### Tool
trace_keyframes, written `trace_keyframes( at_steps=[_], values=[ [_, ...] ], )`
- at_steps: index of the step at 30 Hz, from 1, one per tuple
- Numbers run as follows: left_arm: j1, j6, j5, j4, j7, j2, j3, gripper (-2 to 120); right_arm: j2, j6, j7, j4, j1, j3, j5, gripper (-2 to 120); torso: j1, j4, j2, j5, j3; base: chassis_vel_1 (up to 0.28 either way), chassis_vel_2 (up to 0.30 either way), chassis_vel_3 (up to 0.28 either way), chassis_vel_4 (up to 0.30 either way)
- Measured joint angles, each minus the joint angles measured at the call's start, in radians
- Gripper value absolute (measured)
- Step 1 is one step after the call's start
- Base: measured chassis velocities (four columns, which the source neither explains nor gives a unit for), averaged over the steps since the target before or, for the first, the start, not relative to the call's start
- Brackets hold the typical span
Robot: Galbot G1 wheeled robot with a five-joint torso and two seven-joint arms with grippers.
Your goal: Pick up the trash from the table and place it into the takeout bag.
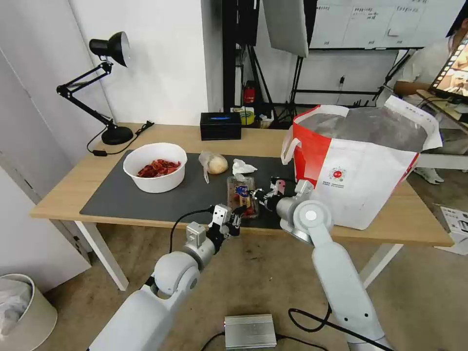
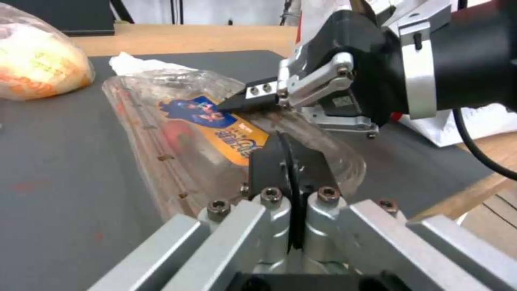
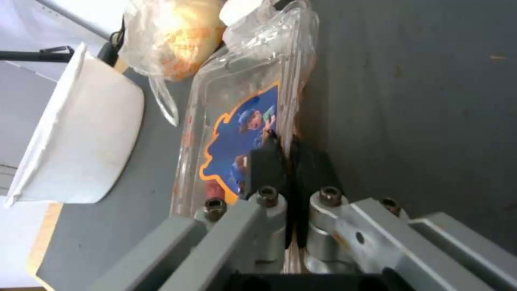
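Observation:
The clear clamshell tray (image 1: 240,191) (image 2: 204,121) (image 3: 237,121) with tomatoes and a blue label lies on the dark mat (image 1: 146,204) of the table (image 1: 63,190). My left gripper (image 1: 240,213) (image 2: 291,155) is shut on its near end. My right gripper (image 1: 258,197) (image 3: 290,155) is shut on the tray's side rim, on the bag side. Behind the tray lie the crumpled tissue (image 1: 242,167) (image 2: 135,64) and the bagged bun (image 1: 214,163) (image 3: 172,36). The white bowl (image 1: 155,167) (image 3: 80,133) of red scraps stands to the left. The takeout bag (image 1: 360,165) stands open at the right.
A black desk lamp (image 1: 105,87) stands at the table's back left and a black box (image 1: 220,126) at the back edge. A white bin (image 1: 22,312) sits on the floor at the left, a silver box (image 1: 249,331) with cables on the floor in front.

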Motion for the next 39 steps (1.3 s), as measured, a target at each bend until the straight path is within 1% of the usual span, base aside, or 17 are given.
trace_keyframes(
  at_steps=[9, 16, 17, 19, 22, 25, 27, 28, 29, 31, 32, 33, 34, 35, 36, 38, 39],
  values=[
    [0.007, -0.006, -0.013, -0.016, 0.0, 0.002, -0.018, 0, -0.001, 0.0, 0.001, 0.001, 0.0, 0.001, 0.001, 0, 0.0, -0.0001, 0.0, -0.0001, 0.0, 0.0, 0.0, 0.0, 0.0],
    [0.082, -0.034, -0.013, -0.067, 0.011, 0.042, -0.088, 0, -0.006, 0.0, 0.002, 0.016, -0.004, 0.005, 0.005, 0, 0.0, -0.0002, 0.0, -0.0001, 0.0, 0.0, 0.0, 0.0, 0.0],
    [0.082, -0.034, -0.013, -0.067, 0.011, 0.042, -0.088, 0, -0.006, 0.0, 0.002, 0.016, -0.004, 0.005, 0.005, 0, 0.0, -0.0002, 0.0, -0.0001, 0.0, 0.0, 0.0, 0.0, 0.0],
    [0.122, -0.052, -0.013, -0.089, 0.016, 0.043, -0.121, 0, -0.012, 0.0, -0.002, 0.023, -0.007, 0.014, 0.014, 0, 0.0, -0.0002, 0.0, -0.0001, 0.0, 0.0, 0.0, 0.0, 0.0],
    [0.154, -0.064, -0.013, -0.111, 0.022, 0.038, -0.146, 0, -0.016, 0.0, -0.008, 0.031, -0.009, 0.02, 0.02, 0, 0.0, -0.0002, 0.0, -0.0001, 0.0, 0.0, 0.0, 0.0, 0.0],
    [0.185, -0.067, -0.013, -0.133, 0.027, 0.031, -0.169, 7, -0.021, 0.002, -0.02, 0.041, -0.011, 0.024, 0.021, 0, 0.0, -0.0002, 0.0, -0.0001, 0.0, 0.0, 0.0, 0.0, 0.0],
    [0.213, -0.068, -0.013, -0.157, 0.029, 0.021, -0.195, 17, -0.025, 0.004, -0.033, 0.058, -0.013, 0.026, 0.022, 0, 0.0, -0.0002, 0.0, -0.0001, 0.0, 0.0, 0.0, 0.0, 0.0],
    [0.213, -0.068, -0.013, -0.157, 0.029, 0.021, -0.195, 17, -0.025, 0.004, -0.033, 0.058, -0.013, 0.026, 0.022, 0, 0.0, -0.0002, 0.0, -0.0001, 0.0, 0.0, 0.0, 0.0, 0.0],
    [0.234, -0.068, -0.013, -0.173, 0.029, 0.013, -0.212, 23, -0.028, 0.006, -0.042, 0.074, -0.015, 0.027, 0.022, 0, 0.0, -0.0002, 0.0, -0.0001, 0.0, 0.0, 0.0, 0.0, 0.0],
    [0.259, -0.068, -0.01, -0.191, 0.028, 0.002, -0.229, 32, -0.034, 0.013, -0.06, 0.097, -0.021, 0.028, 0.022, 0, 0.0, -0.0001, 0.0, 0.0, 0.0, 0.0, 0.0, 0.0, 0.0],
    [0.259, -0.068, -0.01, -0.191, 0.028, 0.002, -0.229, 32, -0.034, 0.013, -0.06, 0.097, -0.021, 0.028, 0.022, 0, 0.0, -0.0001, 0.0, 0.0, 0.0, 0.0, 0.0, 0.0, 0.0],
    [0.273, -0.068, -0.007, -0.199, 0.027, -0.005, -0.237, 38, -0.039, 0.022, -0.076, 0.114, -0.025, 0.029, 0.017, 0, 0.0, -0.0001, 0.0, 0.0, 0.0, 0.0, 0.0, 0.0, 0.0],
    [0.282, -0.068, -0.005, -0.203, 0.027, -0.009, -0.242, 41, -0.043, 0.026, -0.087, 0.126, -0.028, 0.03, 0.01, 0, 0.0, -0.0002, 0.0, 0.0, 0.0, 0.0, 0.0, 0.0, 0.0],
    [0.297, -0.068, -0.003, -0.213, 0.026, -0.015, -0.252, 49, -0.051, 0.034, -0.103, 0.152, -0.033, 0.032, 0.0, 0, 0.0, -0.0002, 0.0, 0.0, 0.0, 0.0, 0.0, 0.0, 0.0],
    [0.297, -0.068, -0.003, -0.213, 0.026, -0.015, -0.252, 49, -0.051, 0.034, -0.103, 0.152, -0.033, 0.032, 0.0, 0, 0.0, -0.0002, 0.0, 0.0, 0.0, 0.0, 0.0, 0.0, 0.0],
    [0.31, -0.068, -0.002, -0.227, 0.02, -0.021, -0.268, 57, -0.058, 0.041, -0.109, 0.19, -0.035, 0.038, -0.006, 0, 0.0, -0.0002, 0.0, -0.0001, 0.0, 0.0, 0.0, 0.0, 0.0],
    [0.31, -0.068, -0.002, -0.227, 0.02, -0.021, -0.268, 57, -0.058, 0.041, -0.109, 0.19, -0.035, 0.038, -0.006, 0, 0.0, -0.0002, 0.0, -0.0001, 0.0, 0.0, 0.0, 0.0, 0.0]
  ],
)
